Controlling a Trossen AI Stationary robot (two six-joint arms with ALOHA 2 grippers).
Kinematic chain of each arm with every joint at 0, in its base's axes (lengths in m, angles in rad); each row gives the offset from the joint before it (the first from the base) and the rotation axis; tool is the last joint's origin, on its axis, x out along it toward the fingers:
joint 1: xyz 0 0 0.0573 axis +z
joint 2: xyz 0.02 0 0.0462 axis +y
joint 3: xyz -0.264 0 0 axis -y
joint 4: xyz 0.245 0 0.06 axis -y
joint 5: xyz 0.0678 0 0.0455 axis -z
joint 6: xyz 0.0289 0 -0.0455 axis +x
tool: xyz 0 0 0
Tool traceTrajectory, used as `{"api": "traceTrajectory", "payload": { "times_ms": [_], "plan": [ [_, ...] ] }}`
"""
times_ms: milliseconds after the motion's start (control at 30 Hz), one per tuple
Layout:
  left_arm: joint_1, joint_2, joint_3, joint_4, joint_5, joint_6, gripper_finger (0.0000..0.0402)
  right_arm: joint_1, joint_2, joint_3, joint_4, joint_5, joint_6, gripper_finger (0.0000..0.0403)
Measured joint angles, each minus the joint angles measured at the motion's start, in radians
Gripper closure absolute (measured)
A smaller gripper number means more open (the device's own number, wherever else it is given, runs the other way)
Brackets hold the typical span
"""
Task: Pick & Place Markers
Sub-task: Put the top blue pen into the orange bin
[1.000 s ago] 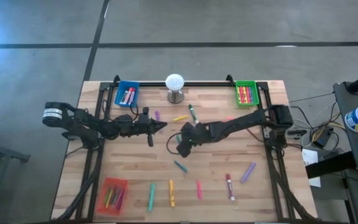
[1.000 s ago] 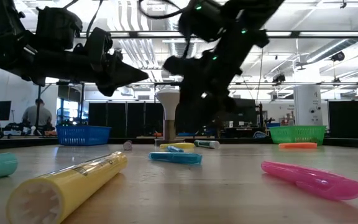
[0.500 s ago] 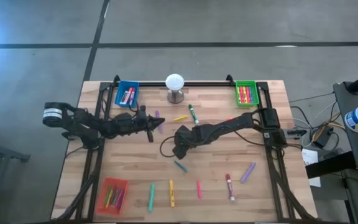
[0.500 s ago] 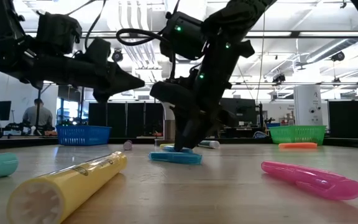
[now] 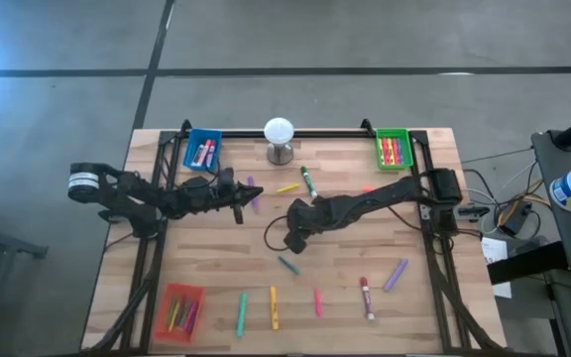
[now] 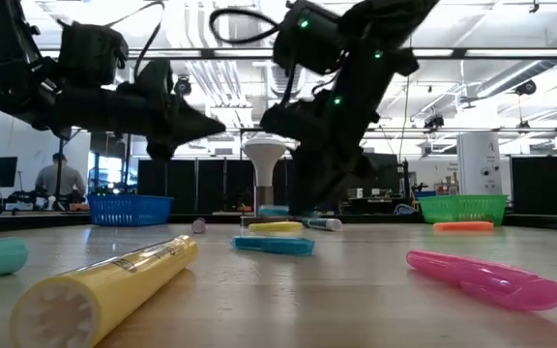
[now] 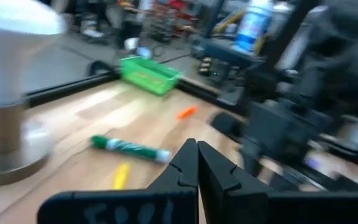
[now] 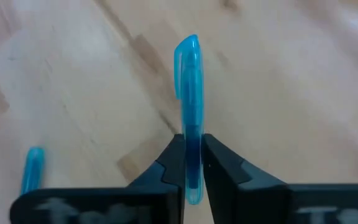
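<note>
Markers lie scattered on the wooden table (image 5: 216, 258): a teal one (image 5: 287, 265), a yellow one (image 5: 274, 307), a pink one (image 5: 317, 301), a red one (image 5: 367, 297) and a purple one (image 5: 396, 274). My right gripper (image 5: 293, 241) hangs over the table's middle, shut on a blue marker (image 8: 190, 81). My left gripper (image 5: 256, 198) hovers shut above the table left of the middle, near a small purple marker (image 5: 251, 184), with nothing between its fingers (image 7: 194, 163). My right gripper pinches the blue marker's two long sides (image 8: 192, 138) between its two fingers, nearer one end than the middle. The fingers come from above and lie across the marker. The marker (image 6: 274, 210) hangs a little above the table.
A blue tray (image 5: 203, 151) and a green tray (image 5: 393, 149) stand at the far edge, with a white ball on a metal stand (image 5: 279, 131) between them. A red tray (image 5: 179, 309) sits at the near left. A green marker (image 5: 307, 180) and a yellow marker (image 5: 287, 186) lie near the stand.
My right gripper has come down to the table, shut on the blue marker, and risen a little with it. The marker is now lifted clear, and a yellow marker behind it shows in the low view.
</note>
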Motion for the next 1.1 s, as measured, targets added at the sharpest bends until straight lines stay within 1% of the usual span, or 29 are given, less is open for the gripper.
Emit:
{"api": "traceTrajectory", "payload": {
  "times_ms": [100,200,333,433,533,633,800,900,1100],
  "plan": [
    [-0.005,0.0,0.0,0.078,0.035,-0.034,0.04,0.002,-0.062,-0.077,0.095,0.017,-0.016,0.0368],
    [-0.008,0.0,0.0,0.101,0.055,-0.052,0.0388,0.003,-0.131,-0.17,0.251,0.016,-0.024,0.0367],
    [-0.011,0.0,0.001,0.105,0.06,-0.063,0.0354,0.002,-0.217,-0.293,0.478,0.017,-0.054,0.0367],
    [-0.023,0.0,0.005,0.125,0.062,-0.061,0.0327,0.002,-0.269,-0.369,0.69,0.017,-0.108,0.0367],
    [-0.046,0.0,0.013,0.179,0.124,-0.049,0.0309,0.002,-0.302,-0.427,0.902,0.016,-0.169,0.0367],
    [-0.07,0.0,0.032,0.225,0.186,-0.041,0.0302,0.002,-0.316,-0.461,1.061,0.015,-0.234,0.0367],
    [-0.099,0.0,0.078,0.211,0.193,-0.037,0.0301,0.002,-0.322,-0.453,1.163,-0.036,-0.329,0.0367],
    [-0.107,0.0,0.102,0.19,0.193,-0.035,0.03,0.002,-0.322,-0.438,1.167,-0.063,-0.353,0.0367],
    [-0.139,0.0,0.139,0.175,0.193,0.007,0.03,0.002,-0.317,-0.423,1.166,-0.065,-0.364,0.0367]
  ]
}}
